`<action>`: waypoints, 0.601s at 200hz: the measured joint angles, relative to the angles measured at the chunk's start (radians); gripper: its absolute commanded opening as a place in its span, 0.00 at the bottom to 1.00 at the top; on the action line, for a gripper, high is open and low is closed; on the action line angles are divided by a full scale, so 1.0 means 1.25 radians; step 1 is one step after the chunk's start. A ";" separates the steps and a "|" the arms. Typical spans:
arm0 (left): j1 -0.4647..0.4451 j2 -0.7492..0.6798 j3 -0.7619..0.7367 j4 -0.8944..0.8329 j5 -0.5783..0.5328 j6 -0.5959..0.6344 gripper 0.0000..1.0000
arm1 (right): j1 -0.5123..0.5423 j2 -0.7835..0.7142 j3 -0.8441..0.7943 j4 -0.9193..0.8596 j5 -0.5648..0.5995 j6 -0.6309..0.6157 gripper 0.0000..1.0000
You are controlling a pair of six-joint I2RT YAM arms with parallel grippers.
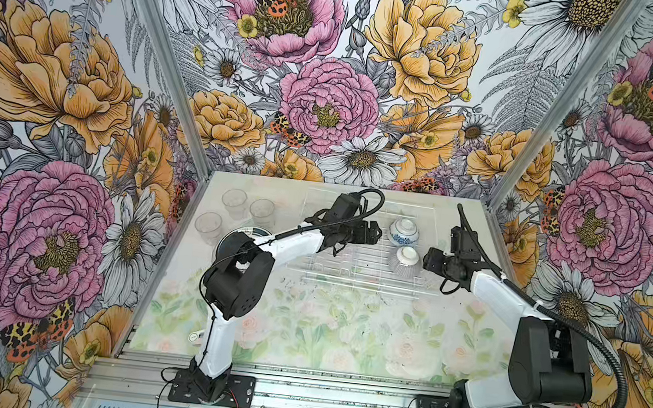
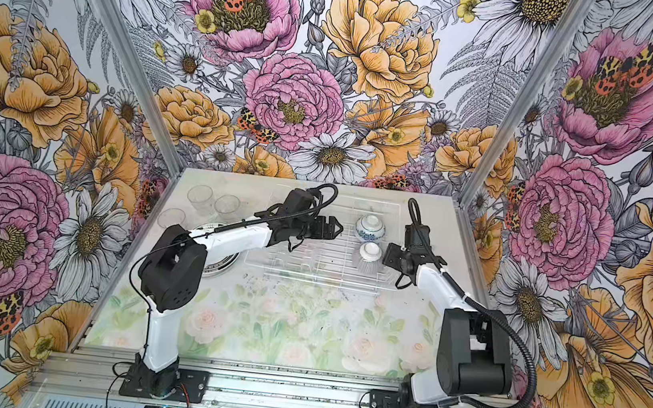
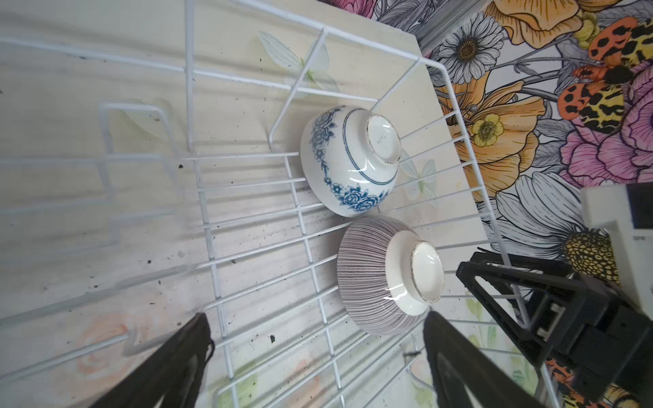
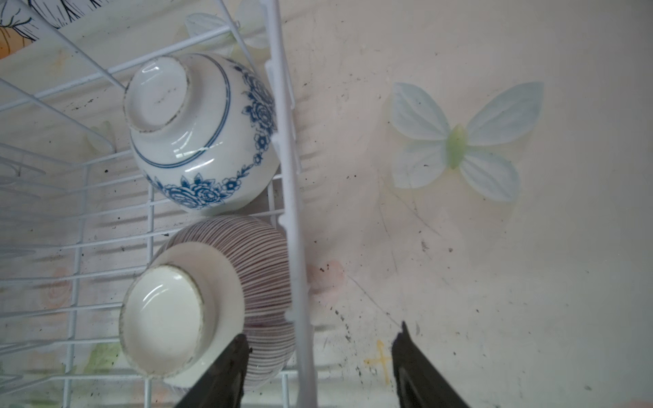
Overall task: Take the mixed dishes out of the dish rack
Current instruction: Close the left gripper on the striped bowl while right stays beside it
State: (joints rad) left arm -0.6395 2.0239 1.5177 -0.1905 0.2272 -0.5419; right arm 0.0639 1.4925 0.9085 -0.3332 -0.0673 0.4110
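The white wire dish rack (image 1: pixel 354 276) (image 2: pixel 309 266) holds two upturned bowls: a blue-flowered one (image 1: pixel 404 231) (image 3: pixel 349 160) (image 4: pixel 201 134) and a grey-striped one (image 1: pixel 406 261) (image 3: pixel 385 275) (image 4: pixel 208 300). My left gripper (image 1: pixel 378 234) (image 3: pixel 318 353) hovers open over the rack floor, the striped bowl just ahead of one finger (image 3: pixel 456 367). My right gripper (image 1: pixel 427 259) (image 4: pixel 318 353) is open and straddles the rack's side wire (image 4: pixel 293 212). One finger (image 4: pixel 226 374) lies by the striped bowl, the other outside the rack.
Three clear glass tumblers (image 1: pixel 234 201) (image 1: pixel 262 211) (image 1: pixel 208 225) stand on the table left of the rack. A dark-rimmed plate (image 2: pixel 222 262) lies under my left arm. Upright wire plate slots (image 3: pixel 106 159) rise in the rack's left half. Flowered walls close in three sides.
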 measured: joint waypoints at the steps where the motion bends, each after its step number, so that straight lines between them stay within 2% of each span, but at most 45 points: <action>1: 0.000 0.001 0.000 0.001 0.002 -0.002 0.89 | 0.000 0.000 0.000 0.000 -0.001 0.001 0.71; 51: -0.008 0.038 0.000 0.077 0.071 -0.082 0.87 | -0.004 0.000 0.000 0.003 -0.052 0.021 0.82; 120: -0.043 0.070 0.002 0.114 0.104 -0.140 0.89 | -0.027 0.000 -0.018 0.047 -0.107 0.050 0.83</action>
State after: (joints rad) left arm -0.6937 2.1117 1.5204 -0.0483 0.3569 -0.7170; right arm 0.0307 1.4925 0.8860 -0.2745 -0.2008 0.4740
